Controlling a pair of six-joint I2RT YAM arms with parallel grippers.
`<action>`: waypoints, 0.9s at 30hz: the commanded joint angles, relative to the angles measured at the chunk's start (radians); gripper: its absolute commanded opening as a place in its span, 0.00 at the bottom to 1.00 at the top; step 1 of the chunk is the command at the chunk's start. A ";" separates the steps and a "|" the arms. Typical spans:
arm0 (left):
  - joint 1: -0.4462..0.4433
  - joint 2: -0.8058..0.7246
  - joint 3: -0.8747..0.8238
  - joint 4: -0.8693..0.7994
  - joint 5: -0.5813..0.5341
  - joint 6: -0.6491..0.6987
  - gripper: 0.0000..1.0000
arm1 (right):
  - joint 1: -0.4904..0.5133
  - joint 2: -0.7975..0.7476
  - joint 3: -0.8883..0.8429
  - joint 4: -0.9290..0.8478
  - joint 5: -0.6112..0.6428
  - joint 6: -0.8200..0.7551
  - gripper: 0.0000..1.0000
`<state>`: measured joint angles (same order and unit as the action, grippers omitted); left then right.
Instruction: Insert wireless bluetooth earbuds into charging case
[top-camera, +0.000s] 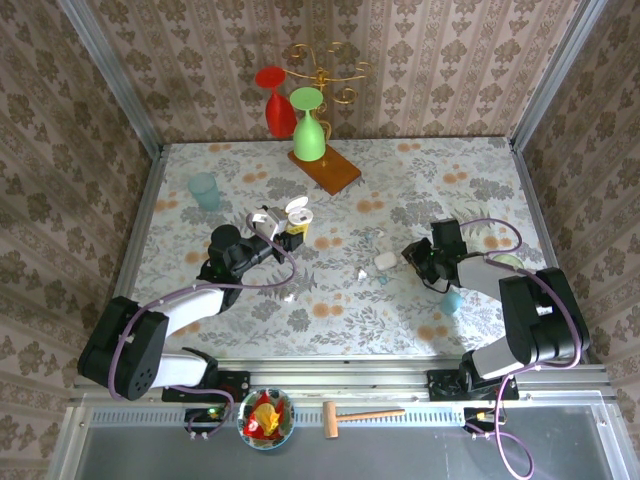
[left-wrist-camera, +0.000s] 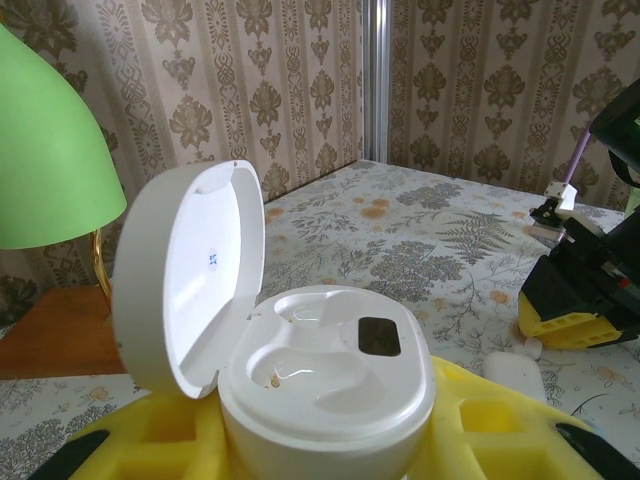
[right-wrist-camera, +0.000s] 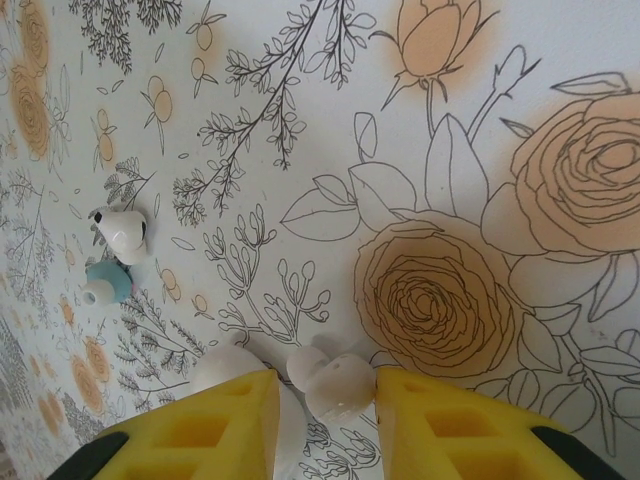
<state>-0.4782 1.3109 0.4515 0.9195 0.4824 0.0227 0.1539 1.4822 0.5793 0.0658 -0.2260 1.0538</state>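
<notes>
Arms (top-camera: 180, 305) black and white; purple cables (top-camera: 240, 286); yellow gripper fingers (right-wrist-camera: 200, 430).

In the upper middle of the top view, a gold wire rack (top-camera: 325, 62) stands on a wooden board (top-camera: 335, 172), with a red glass (top-camera: 275, 100) and a green glass (top-camera: 309, 135) upside down at it. A pale blue cup (top-camera: 204, 190) stands at the upper left of the flowered worktop (top-camera: 420, 190). At the bottom lie a wooden mallet (top-camera: 360, 414) and a bowl (top-camera: 265, 419).

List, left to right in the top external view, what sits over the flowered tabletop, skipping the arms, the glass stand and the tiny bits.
Pale teal cup → open charging case → closed white case → small light-blue container.
</notes>
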 joint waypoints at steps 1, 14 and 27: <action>-0.009 -0.013 0.001 0.024 0.013 -0.001 0.04 | -0.004 0.007 -0.024 0.011 -0.013 0.021 0.31; -0.012 -0.013 -0.003 0.022 0.013 -0.001 0.04 | -0.003 0.001 -0.043 0.025 -0.016 0.032 0.28; -0.013 -0.015 0.001 0.025 0.012 0.002 0.04 | -0.009 0.090 0.021 0.032 -0.025 -0.003 0.26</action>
<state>-0.4847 1.3109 0.4515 0.9199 0.4824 0.0231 0.1486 1.5269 0.5758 0.0975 -0.2539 1.0698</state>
